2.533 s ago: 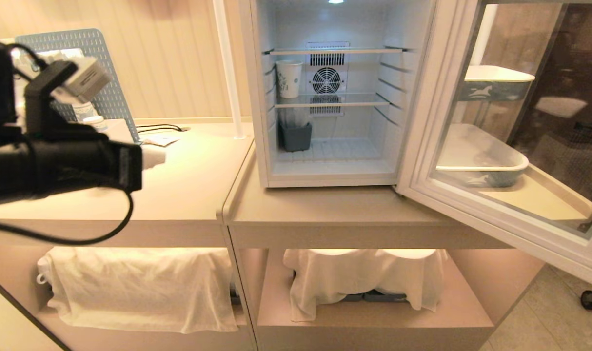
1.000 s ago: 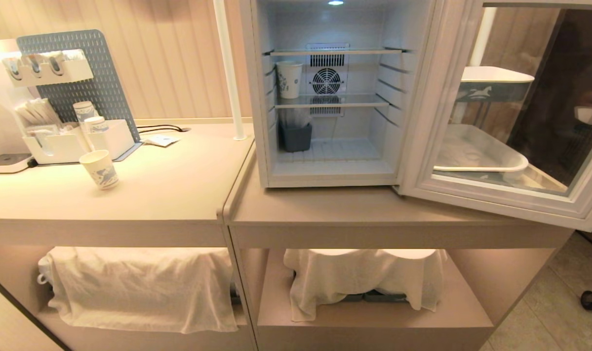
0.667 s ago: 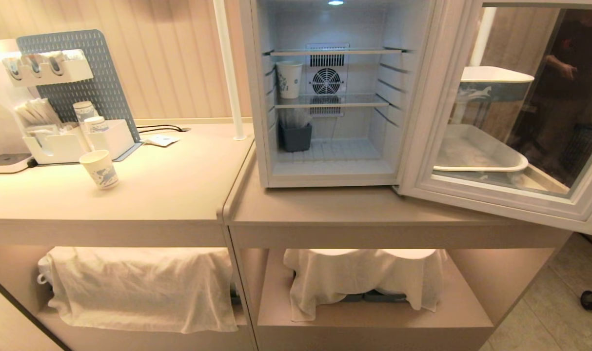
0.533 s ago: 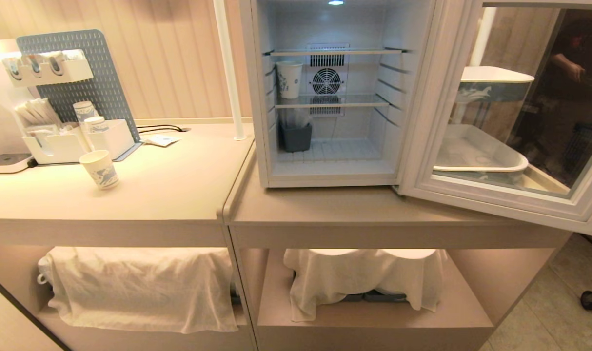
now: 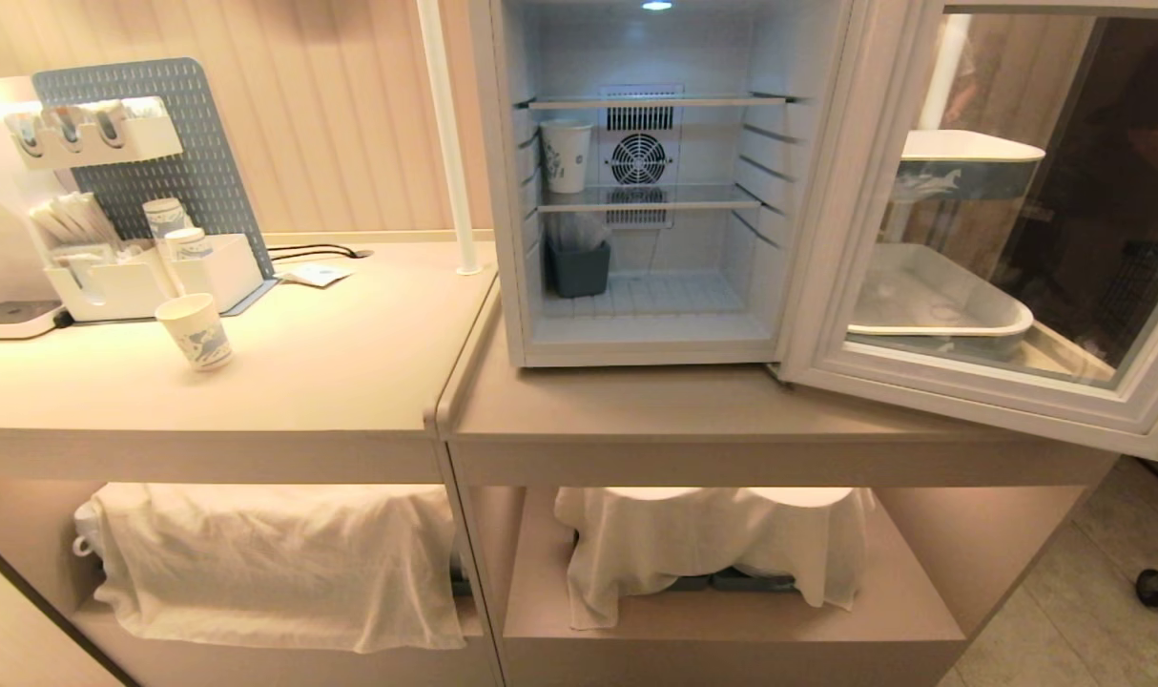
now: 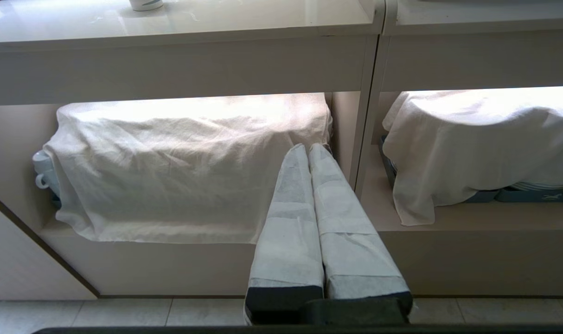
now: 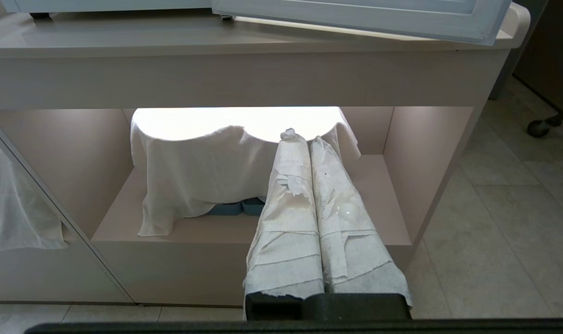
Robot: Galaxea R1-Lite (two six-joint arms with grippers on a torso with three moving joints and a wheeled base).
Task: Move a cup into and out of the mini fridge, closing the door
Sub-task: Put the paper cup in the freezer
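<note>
Left arm gone from head view since earlier frames; cup (image 5: 195,330) now stands alone on counter (image 5: 350,382), far above both jaws. Left gripper (image 6: 308,149), right gripper (image 7: 300,137) parked low, jaws together, empty. Mini fridge (image 5: 503,239) door (image 5: 980,401) open: closing remains.

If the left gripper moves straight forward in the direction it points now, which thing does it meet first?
Most likely the white cloth draped over the lower-shelf items: the shut left gripper aims at the cloth's edge, near the cabinet divider. Depth is unclear.
</note>
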